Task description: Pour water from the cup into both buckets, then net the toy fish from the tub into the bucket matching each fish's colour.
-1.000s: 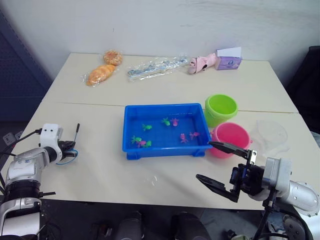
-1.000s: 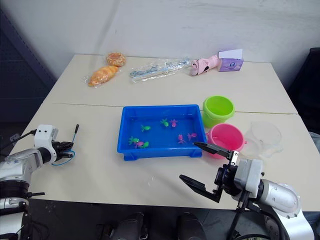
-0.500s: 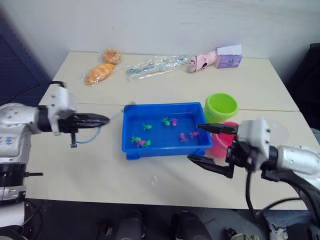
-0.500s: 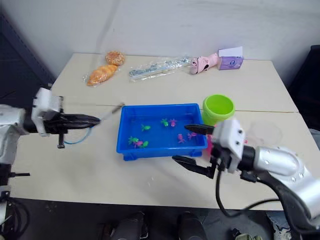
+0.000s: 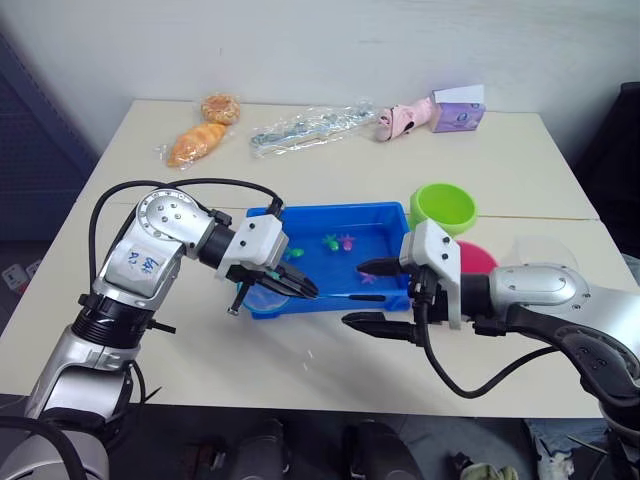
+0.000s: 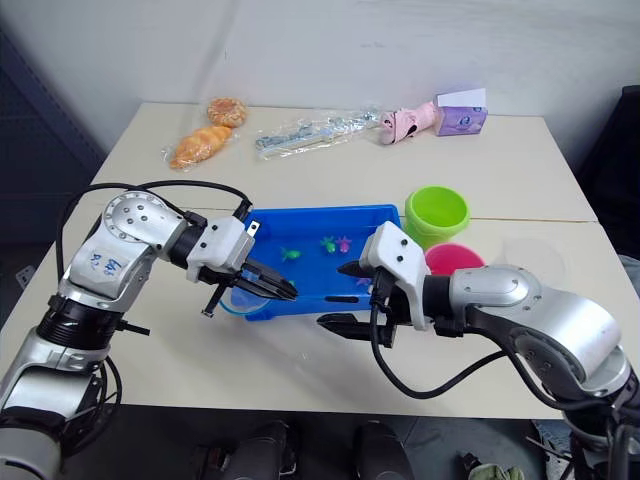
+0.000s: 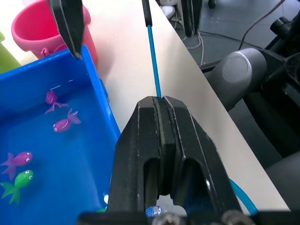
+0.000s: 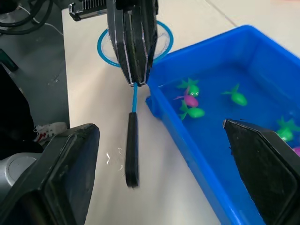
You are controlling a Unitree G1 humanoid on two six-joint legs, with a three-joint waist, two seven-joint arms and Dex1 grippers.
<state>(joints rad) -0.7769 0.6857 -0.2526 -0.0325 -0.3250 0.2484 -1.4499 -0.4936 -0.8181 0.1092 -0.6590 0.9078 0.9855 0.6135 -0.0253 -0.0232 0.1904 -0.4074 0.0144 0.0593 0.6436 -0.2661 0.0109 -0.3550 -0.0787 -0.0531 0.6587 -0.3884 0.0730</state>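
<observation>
Now your left gripper (image 5: pixel 300 288) is clamped tight on the net (image 8: pixel 133 101) at its thin blue shaft, over the tub's (image 5: pixel 330 212) front rim. Your right gripper (image 5: pixel 372 296) is spread wide just beyond, near the tub's front right corner, the net's dark handle end between its fingers. Bare worktop (image 5: pixel 330 355) lies along the front edge. Your right wrist view shows the hoop behind the left gripper; green and pink fish (image 7: pixel 63 124) float in the tub beside it. The green bucket (image 5: pixel 442 212) and pink bucket (image 7: pixel 40 30) stand beside the tub's right end.
</observation>
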